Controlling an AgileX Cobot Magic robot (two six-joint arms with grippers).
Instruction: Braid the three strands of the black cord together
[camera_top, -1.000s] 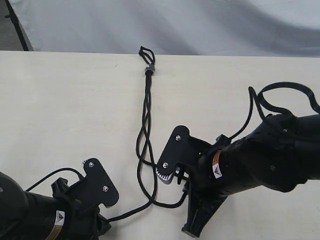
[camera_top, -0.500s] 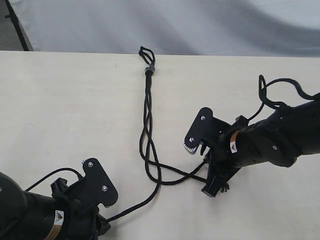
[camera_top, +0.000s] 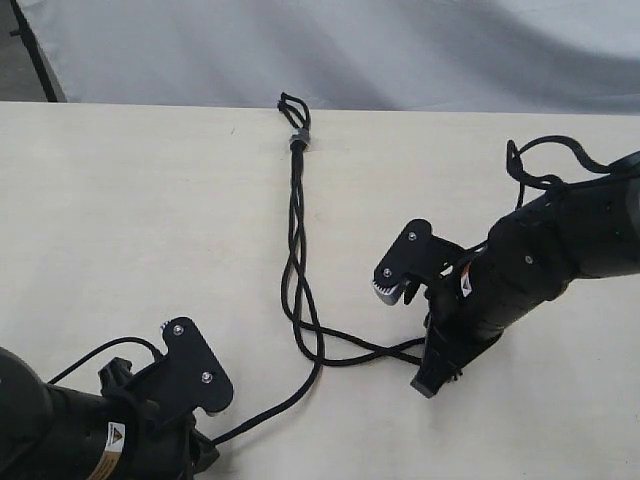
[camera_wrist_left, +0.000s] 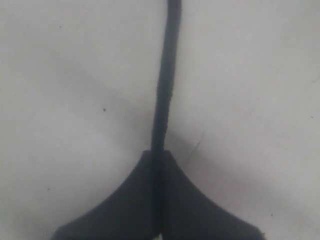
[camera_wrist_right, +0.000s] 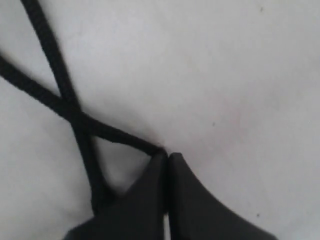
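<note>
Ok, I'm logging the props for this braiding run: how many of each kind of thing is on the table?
black cord: 1, made of three strands
grey band: 1
grippers: 2, the left gripper and the right gripper, each shut on a strand
Total: 4

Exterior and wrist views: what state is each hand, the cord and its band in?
left hand, shut on one strand.
right hand, shut on another strand.
black cord, loosely twisted along its upper part, splayed apart lower down.
grey band, cinched around the cord's far end.
</note>
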